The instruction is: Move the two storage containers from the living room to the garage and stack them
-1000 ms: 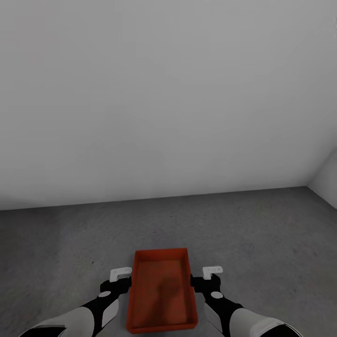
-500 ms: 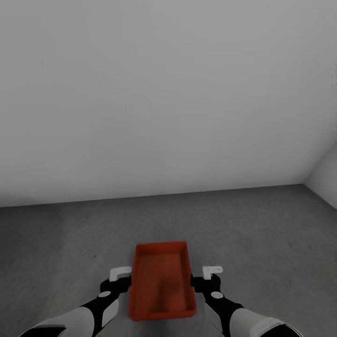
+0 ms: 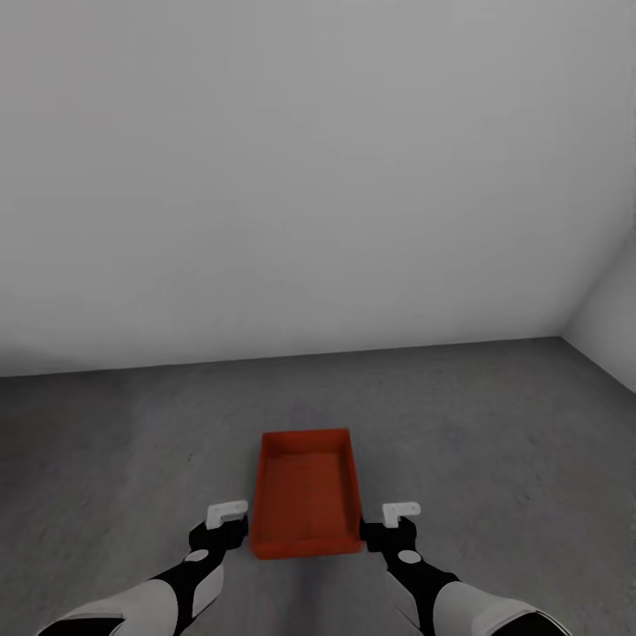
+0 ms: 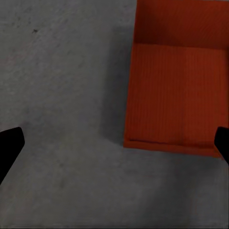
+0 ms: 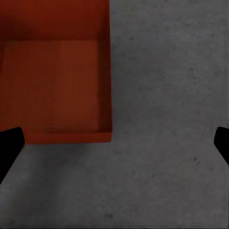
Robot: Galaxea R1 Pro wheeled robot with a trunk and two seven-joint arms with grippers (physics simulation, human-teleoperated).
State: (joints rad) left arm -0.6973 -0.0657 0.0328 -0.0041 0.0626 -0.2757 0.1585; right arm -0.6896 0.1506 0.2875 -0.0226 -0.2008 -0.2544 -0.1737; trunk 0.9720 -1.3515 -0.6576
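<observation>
One orange-red storage container [image 3: 305, 495] rests open side up on the dark grey garage floor [image 3: 495, 424]; nothing is inside it. My left gripper [image 3: 226, 519] hovers just off its near left corner and my right gripper [image 3: 399, 519] off its near right corner. Both are open and neither touches the bin. Looking down in the left wrist view, the container [image 4: 176, 95] lies beside the wide-spread left gripper [image 4: 114, 145]. The right wrist view has the container [image 5: 52, 86] beside the right gripper [image 5: 114, 145], with bare floor between the fingers.
A plain pale grey wall [image 3: 300, 194] stands ahead. It meets a side wall [image 3: 614, 327] at a corner on the right. Rough grey floor stretches on both sides of the bin.
The whole view has shifted as I back away. The container, earlier between my forearms, now lies ahead of the grippers. My arms keep the same pose.
</observation>
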